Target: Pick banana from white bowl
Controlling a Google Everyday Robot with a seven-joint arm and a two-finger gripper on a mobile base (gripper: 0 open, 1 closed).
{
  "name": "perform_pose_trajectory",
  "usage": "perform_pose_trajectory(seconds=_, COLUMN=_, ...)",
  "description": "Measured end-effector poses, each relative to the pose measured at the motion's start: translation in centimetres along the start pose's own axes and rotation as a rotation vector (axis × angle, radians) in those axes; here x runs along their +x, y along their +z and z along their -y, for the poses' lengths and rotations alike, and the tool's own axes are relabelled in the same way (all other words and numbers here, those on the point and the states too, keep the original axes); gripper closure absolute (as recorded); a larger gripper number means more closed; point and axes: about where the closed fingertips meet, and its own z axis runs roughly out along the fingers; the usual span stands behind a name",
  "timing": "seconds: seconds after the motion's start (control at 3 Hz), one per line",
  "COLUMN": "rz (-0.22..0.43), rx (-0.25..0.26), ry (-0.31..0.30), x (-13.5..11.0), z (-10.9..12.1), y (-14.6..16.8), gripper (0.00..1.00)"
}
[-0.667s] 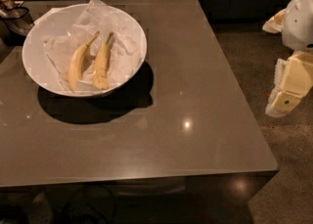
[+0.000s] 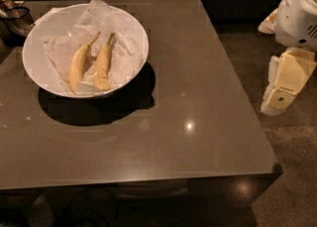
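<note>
White bowl [image 2: 34, 60]: sat on the left half of the dark table [image 2: 198, 122], towards the far side, with a heavy shadow pooled beneath it.
Paper [image 2: 124, 37]: a crumpled white sheet lined the bowl, and one corner poked up past the far rim.
Left banana [image 2: 78, 66]: lay on the paper, stem pointing away.
Right banana [image 2: 103, 62]: lay just beside it, nearly parallel, stem also pointing away. Both were in the bowl.
Gripper [image 2: 283, 85]: hung beyond the table's right edge, over the floor, well apart from the bowl. It was open.
</note>
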Motion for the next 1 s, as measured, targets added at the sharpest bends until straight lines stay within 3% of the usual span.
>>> perform_pose_trajectory(seconds=0.33, rz=-0.027, rx=-0.069, ry=0.026, x=-2.4, z=1.5, y=1.7, gripper=0.0)
perform_pose_trajectory(seconds=0.67, rz=-0.039, rx=-0.126, ry=0.005, x=-5.9, z=3.0, y=3.9, gripper=0.0)
perform_pose_trajectory(seconds=1.0, rz=-0.018, rx=-0.103, ry=-0.001, x=-6.8, z=3.6, y=4.0, gripper=0.0)
